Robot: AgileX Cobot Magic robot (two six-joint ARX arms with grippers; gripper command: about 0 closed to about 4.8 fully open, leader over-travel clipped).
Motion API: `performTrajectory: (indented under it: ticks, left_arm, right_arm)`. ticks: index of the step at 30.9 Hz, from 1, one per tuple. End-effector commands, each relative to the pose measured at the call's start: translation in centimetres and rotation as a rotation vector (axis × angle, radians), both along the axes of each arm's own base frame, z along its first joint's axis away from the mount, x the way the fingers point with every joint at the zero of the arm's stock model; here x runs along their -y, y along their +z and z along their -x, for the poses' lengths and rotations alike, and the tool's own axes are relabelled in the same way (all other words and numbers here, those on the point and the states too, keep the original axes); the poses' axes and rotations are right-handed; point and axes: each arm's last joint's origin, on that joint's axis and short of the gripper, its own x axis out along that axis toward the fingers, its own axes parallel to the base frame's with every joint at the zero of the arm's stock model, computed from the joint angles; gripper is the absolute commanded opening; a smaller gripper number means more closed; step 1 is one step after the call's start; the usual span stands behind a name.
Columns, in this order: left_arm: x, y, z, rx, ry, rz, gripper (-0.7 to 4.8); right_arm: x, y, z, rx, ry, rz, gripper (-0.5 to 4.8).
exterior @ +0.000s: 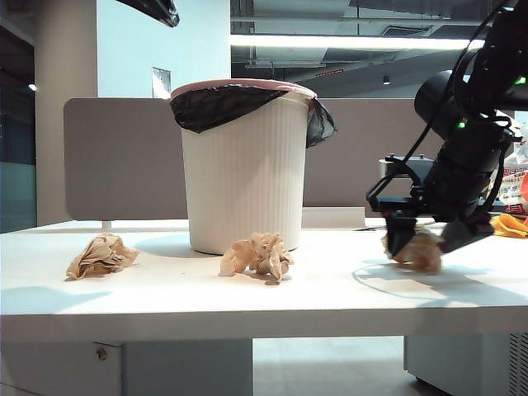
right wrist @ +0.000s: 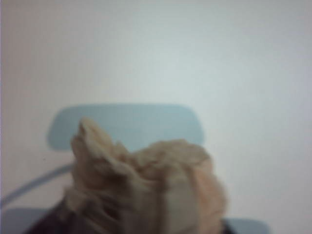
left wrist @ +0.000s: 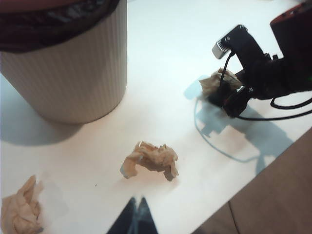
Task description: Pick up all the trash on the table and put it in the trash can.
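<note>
The trash can (exterior: 247,177) stands on the table (exterior: 165,289), cream, ribbed, lined with a black bag. Three balls of tan paper trash lie in front of it: a left one (exterior: 101,256), a middle one (exterior: 257,254) and a right one (exterior: 422,252). My right gripper (exterior: 427,238) is down at the right ball (left wrist: 217,82), its fingers spread on either side of it; that ball (right wrist: 146,185) fills the right wrist view. My left gripper (left wrist: 138,209) hangs above the table's front edge, short of the middle ball (left wrist: 150,158), with its fingertips together and nothing between them.
A grey-brown partition panel (exterior: 115,157) runs behind the can. An orange-yellow cloth (exterior: 511,224) lies at the far right. The shadow of a thin cable (exterior: 396,289) loops on the table under the right arm. The table's front edge (left wrist: 229,200) is close to the left gripper.
</note>
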Motion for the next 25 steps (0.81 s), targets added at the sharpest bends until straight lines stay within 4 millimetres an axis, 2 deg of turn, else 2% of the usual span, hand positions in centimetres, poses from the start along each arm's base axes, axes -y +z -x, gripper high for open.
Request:
performTrajectory:
  ticks: [1,4,7,10,13,17,21,25]
  left_arm:
    - [0.0,0.3,0.1,0.010,-0.004,0.004,-0.05]
    - [0.0,0.3,0.1,0.014,-0.004,0.006,-0.05]
    - [0.0,0.6,0.0,0.038,-0.004,0.024,-0.05]
    - [0.2,1.4,-0.2,0.109,0.007,0.070,-0.05]
    - [0.0,2.7,-0.5,0.195,0.064,0.107,-0.05]
    - [-0.5,5.2,-0.8,0.284,0.154,0.129,-0.05]
    - [-1.7,8.5,-1.6,0.386,0.187,0.176,-0.05]
    - [-2.9,10.9,-2.9,0.423,0.203,0.204,-0.05]
  right_arm:
    - [-0.1,1.3,-0.2,-0.007,0.000,0.001,-0.01]
    - [-0.3,3.6,-0.2,0.007,0.009,-0.005,-0.08]
    - [-0.7,7.9,0.5,0.088,0.056,-0.066,-0.08]
    - [-1.4,13.8,1.9,0.242,0.139,-0.153,-0.08]
    - [-2.0,20.7,3.7,0.442,0.180,-0.201,-0.08]
    - [-3.0,27.4,4.8,0.629,0.261,-0.268,-0.08]
    - [-4.4,31.5,4.4,0.760,0.301,-0.301,-0.08]
    - [-6.0,33.1,1.8,0.794,0.319,-0.334,-0.08]
